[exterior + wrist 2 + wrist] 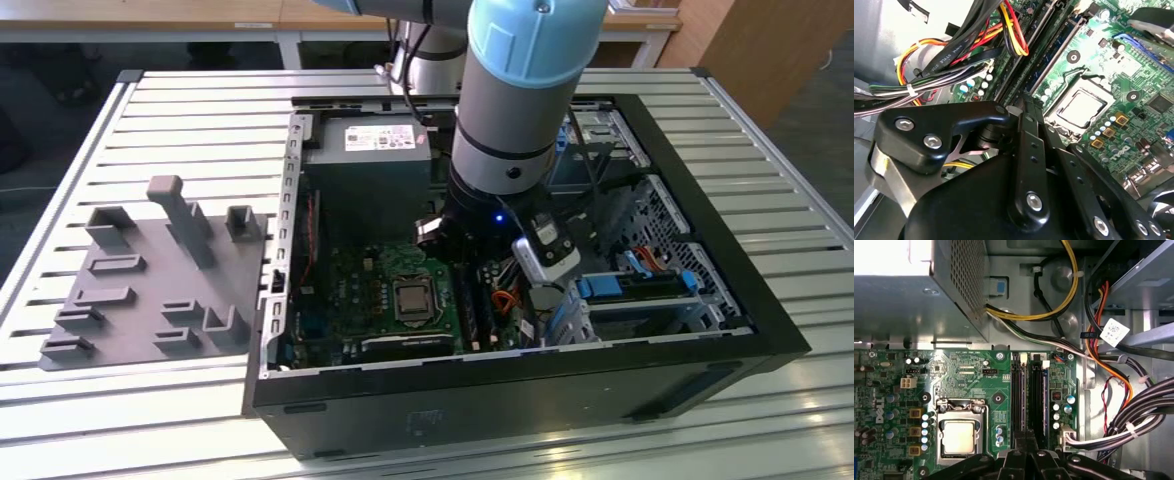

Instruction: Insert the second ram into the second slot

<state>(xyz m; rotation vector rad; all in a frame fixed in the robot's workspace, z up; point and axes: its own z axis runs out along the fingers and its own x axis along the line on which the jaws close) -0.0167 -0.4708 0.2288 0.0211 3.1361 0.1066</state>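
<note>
My gripper [1029, 436] is down inside the open computer case [747, 300], right over the middle of two long memory slots [1019, 400] on the green motherboard [964, 372]. Its black fingers [1026, 112] stand together, and nothing shows between them. A thin blue edge, which looks like the second ram [1043, 405], runs along the slot nearer the cable side. Whether the fingertips touch it is hidden by the gripper body. In the exterior view the arm [514, 120] covers only the slots' far end.
The metal power supply [909, 310] sits beside the slots' far end. Cable bundles [1134, 415] hang close on one side and the processor socket [959, 435] lies on the other. Blue drive brackets [641, 285] stand at the exterior view's right, a grey fixture plate [147, 290] at its left.
</note>
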